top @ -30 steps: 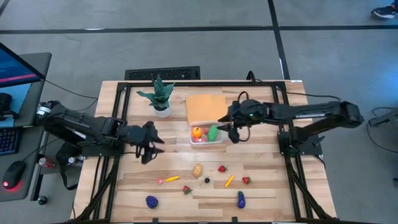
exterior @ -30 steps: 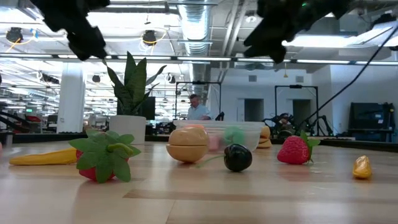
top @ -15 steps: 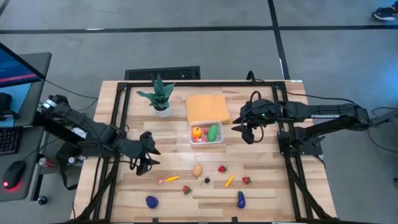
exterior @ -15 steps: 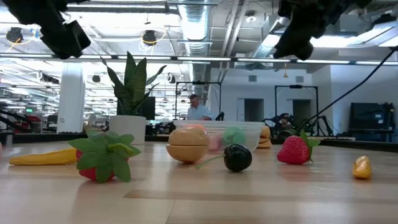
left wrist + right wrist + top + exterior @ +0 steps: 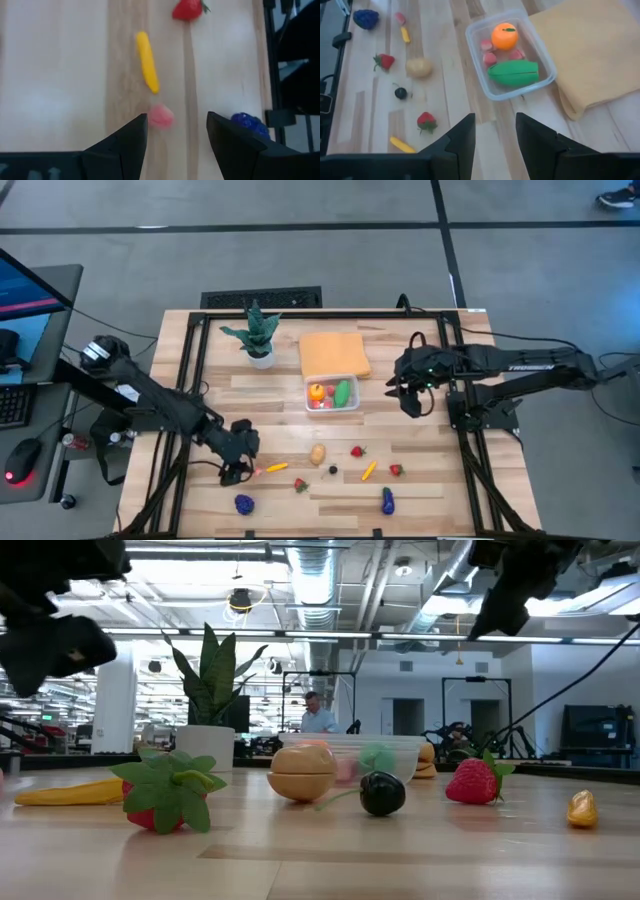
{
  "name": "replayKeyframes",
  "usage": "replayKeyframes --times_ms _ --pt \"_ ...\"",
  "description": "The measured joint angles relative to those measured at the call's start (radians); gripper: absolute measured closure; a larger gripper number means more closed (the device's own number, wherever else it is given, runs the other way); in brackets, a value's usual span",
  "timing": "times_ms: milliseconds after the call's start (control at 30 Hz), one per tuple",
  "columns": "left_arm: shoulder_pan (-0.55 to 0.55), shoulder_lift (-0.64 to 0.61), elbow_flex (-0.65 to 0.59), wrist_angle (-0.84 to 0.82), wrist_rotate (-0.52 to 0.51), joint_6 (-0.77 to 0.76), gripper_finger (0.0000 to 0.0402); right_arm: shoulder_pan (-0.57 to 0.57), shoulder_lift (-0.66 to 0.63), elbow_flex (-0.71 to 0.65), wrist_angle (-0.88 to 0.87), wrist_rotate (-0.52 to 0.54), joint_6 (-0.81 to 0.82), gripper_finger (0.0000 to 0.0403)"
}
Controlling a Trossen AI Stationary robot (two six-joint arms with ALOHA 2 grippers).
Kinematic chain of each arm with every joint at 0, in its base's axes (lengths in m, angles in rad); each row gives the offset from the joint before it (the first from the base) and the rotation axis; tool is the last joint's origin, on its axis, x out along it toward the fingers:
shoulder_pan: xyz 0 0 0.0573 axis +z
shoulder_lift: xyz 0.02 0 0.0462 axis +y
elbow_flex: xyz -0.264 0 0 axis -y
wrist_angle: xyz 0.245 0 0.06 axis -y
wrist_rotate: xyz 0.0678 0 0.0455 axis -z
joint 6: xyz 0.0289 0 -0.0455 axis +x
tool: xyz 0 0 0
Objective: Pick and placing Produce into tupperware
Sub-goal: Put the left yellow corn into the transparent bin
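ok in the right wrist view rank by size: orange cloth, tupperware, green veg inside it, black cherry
1. orange cloth, partly cut off by the frame
2. tupperware
3. green veg
4. black cherry

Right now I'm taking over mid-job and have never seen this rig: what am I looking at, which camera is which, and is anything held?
Two dark robot arms work at a wooden table. The overhead picture shows everything; the low one looks level across the table; the other two come from a camera on each wrist.

The left gripper hovers low with fingers apart, a small pink piece just ahead of them, beside a yellow piece and a blue-purple one. It holds nothing.

The right gripper hangs off to the side of the clear container, fingers apart and empty. The container already holds an orange, a green piece and some pink ones. Behind it lie an orange cloth and a potted plant. More toy produce is scattered along the near side.
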Motion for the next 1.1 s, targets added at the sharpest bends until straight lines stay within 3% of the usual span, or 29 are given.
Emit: replayKeyframes --times_ms 467,733,1100 --pt "-0.046 0.176 0.0 0.116 -0.015 -0.045 0.0207 0.006 -0.141 0.0 -0.049 0.054 0.033 0.028" --pt "-0.01 0.192 0.0 0.197 -0.13 -0.054 0.0207 0.036 -0.188 0.0 -0.084 0.054 0.082 0.028" --pt "0.073 0.193 0.0 0.248 -0.166 0.033 0.0207 0.132 -0.191 0.0 -0.109 0.054 0.138 0.028"
